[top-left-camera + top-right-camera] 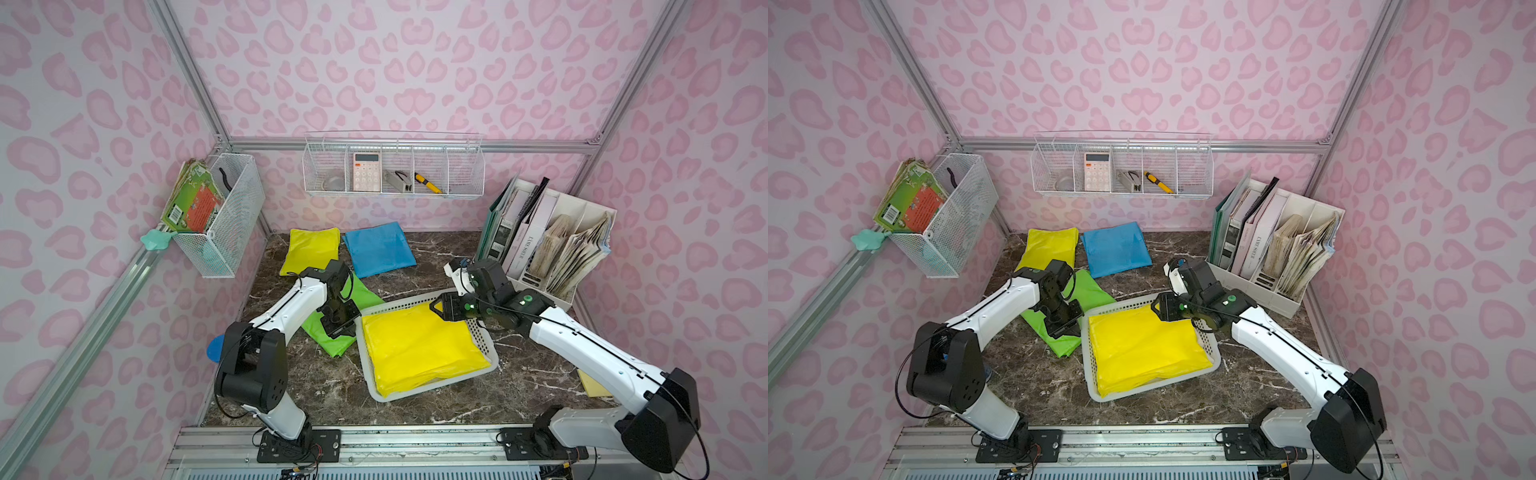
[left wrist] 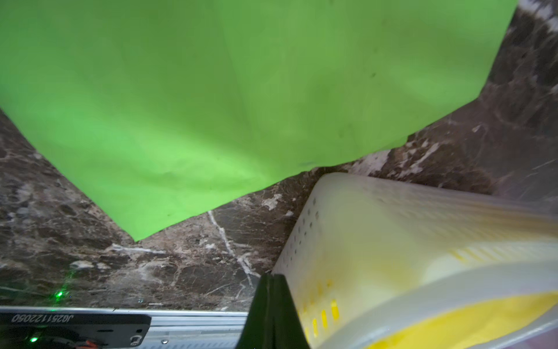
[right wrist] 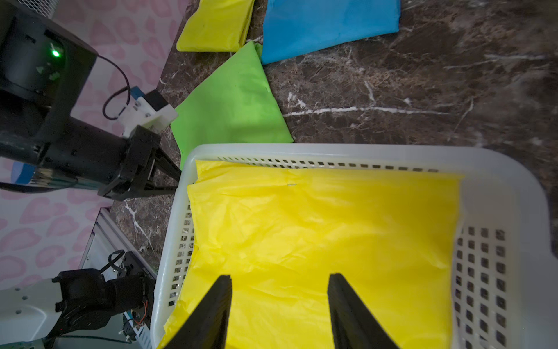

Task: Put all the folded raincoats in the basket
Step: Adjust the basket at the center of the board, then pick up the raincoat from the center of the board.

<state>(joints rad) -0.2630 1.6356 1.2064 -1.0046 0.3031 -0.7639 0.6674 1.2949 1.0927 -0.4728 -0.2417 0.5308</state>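
**Left pincer closed, right pincer part open, raincoat in basket**
The left gripper (image 2: 273, 305) was shut and empty, just beside the basket (image 3: 332, 149) wall. The yellow raincoat (image 3: 317, 223) lay inside. Above it, the right gripper (image 3: 280, 276) stood moderately apart, holding nothing.

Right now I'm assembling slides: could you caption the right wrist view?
Open right hand hovers over the yellow raincoat lying in the white basket; shut left hand beside its rim.

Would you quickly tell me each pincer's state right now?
Left pincer: closed, holding nothing.
Right pincer: open, empty, over the yellow raincoat in the basket.
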